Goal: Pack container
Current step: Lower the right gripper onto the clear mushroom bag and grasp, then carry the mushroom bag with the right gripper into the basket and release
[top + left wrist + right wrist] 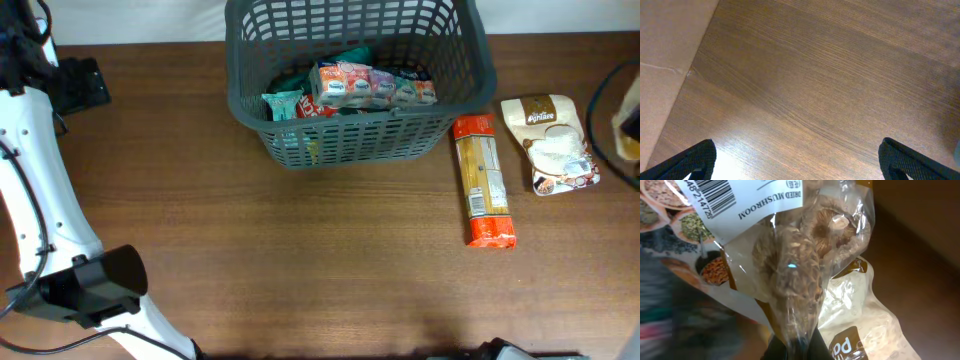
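**Station check: basket part filled, right pincer holding a bag**

Overhead: The container point(370, 135) stands at the far middle of the table point(300, 270), with snack packets point(372, 85) lying inside it. A pasta packet point(483, 180) lies just right of it on the wood. A brown-and-white pouch point(550, 140) lies further right, apart from both. The left arm point(40, 230) occupies the left edge.

Left wrist: The left gripper point(797, 160) is spread wide – its fingertips point(695, 160) sit at opposite corners above bare wood, holding nothing.

Right wrist: The right gripper point(796, 350) is clamped on the clear film of a dried-mushroom bag point(795, 265) – jaws largely hidden behind it. A pale pouch point(865, 325) lies beneath.
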